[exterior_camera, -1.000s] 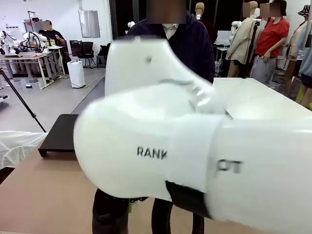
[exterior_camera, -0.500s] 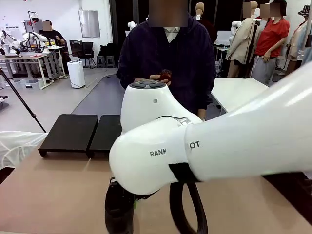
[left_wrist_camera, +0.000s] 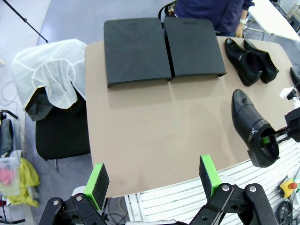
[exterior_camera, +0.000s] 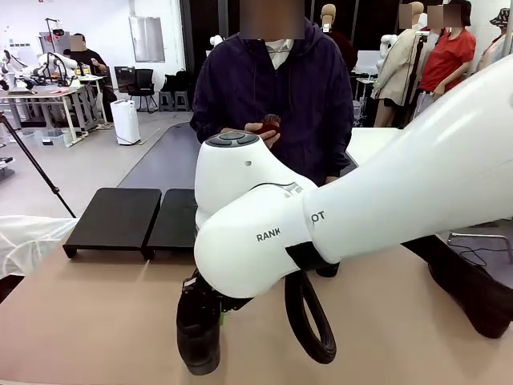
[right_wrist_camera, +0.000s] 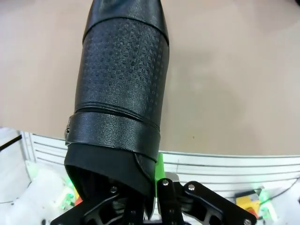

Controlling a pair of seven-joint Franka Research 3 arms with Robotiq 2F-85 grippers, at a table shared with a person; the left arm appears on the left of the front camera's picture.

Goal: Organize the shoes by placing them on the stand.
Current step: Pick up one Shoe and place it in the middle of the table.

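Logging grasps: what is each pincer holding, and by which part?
Right pincer grips a shoe by its heel-end rim; left pincer, open, holds nothing.

front camera looking across the desk point(exterior_camera: 80, 321), left wrist gazing down from high, right wrist close, all seemingly sharing one shoe point(right_wrist_camera: 122, 84)

1. White joint housing point(exterior_camera: 240, 249) of the right arm: black capitals "RANK", the word cut short at its end by the curve.
2. Adjoining white arm link point(exterior_camera: 385, 200): black capitals "OT", earlier letters hidden at the seam.
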